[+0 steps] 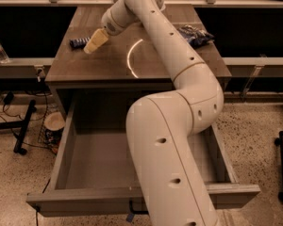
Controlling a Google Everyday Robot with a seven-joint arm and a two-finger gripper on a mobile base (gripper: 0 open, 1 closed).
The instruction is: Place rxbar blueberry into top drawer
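Observation:
The rxbar blueberry (78, 42), a small dark blue bar, lies on the left part of the cabinet top (108, 65), partly hidden behind my gripper. My gripper (95, 42) hangs just right of the bar and close above the top. The top drawer (66, 149) is pulled wide open below, its grey inside bare where it shows. My arm crosses its middle and hides part of it. Its black handle (134, 210) shows at the front panel.
A crinkled blue-and-white bag (196, 34) lies at the right back of the cabinet top. A bright ring of light (132, 58) reflects on the top. A black stand (23, 131) and a bowl (54, 121) are on the floor to the left.

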